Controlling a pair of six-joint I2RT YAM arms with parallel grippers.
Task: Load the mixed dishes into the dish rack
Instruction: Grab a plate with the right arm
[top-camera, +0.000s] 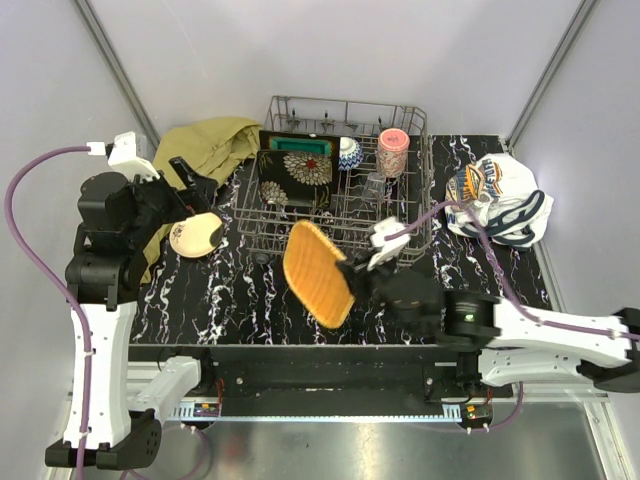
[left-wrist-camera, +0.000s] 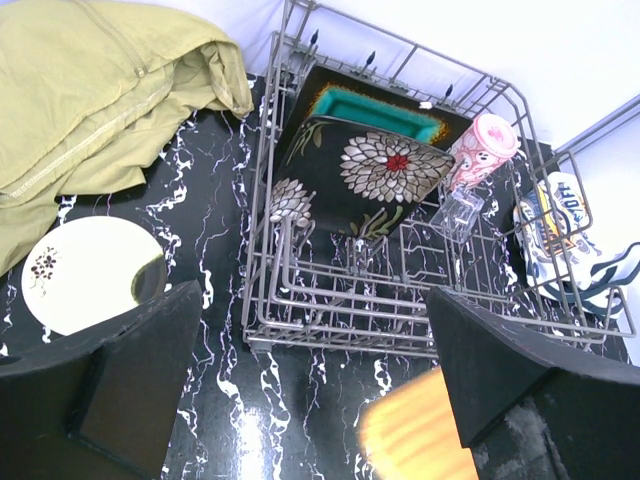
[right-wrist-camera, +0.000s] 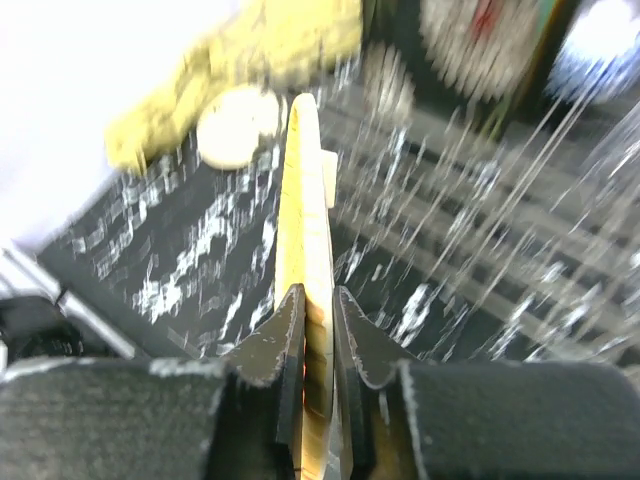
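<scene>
My right gripper (top-camera: 352, 272) (right-wrist-camera: 318, 300) is shut on the edge of the orange woven-look square plate (top-camera: 317, 272) (right-wrist-camera: 305, 190), which is lifted off the table and tilted just in front of the dish rack (top-camera: 345, 103) (left-wrist-camera: 400, 322). In the rack stand a teal square plate (top-camera: 300, 146) (left-wrist-camera: 375, 108), a dark floral plate (top-camera: 295, 172) (left-wrist-camera: 385, 170), a small patterned bowl (top-camera: 349, 152), a pink cup (top-camera: 392, 152) (left-wrist-camera: 482, 148) and a clear glass (top-camera: 373, 185) (left-wrist-camera: 458, 215). The cream round plate (top-camera: 196, 235) (left-wrist-camera: 85, 272) lies on the table left of the rack. My left gripper (top-camera: 195, 180) (left-wrist-camera: 312, 290) hangs open above it, holding nothing.
An olive-yellow cloth (top-camera: 205, 145) (left-wrist-camera: 90, 90) is bunched at the back left, touching the rack's corner. A white printed cloth (top-camera: 497, 195) (left-wrist-camera: 570, 230) lies right of the rack. The table is black marble-patterned (top-camera: 220, 300).
</scene>
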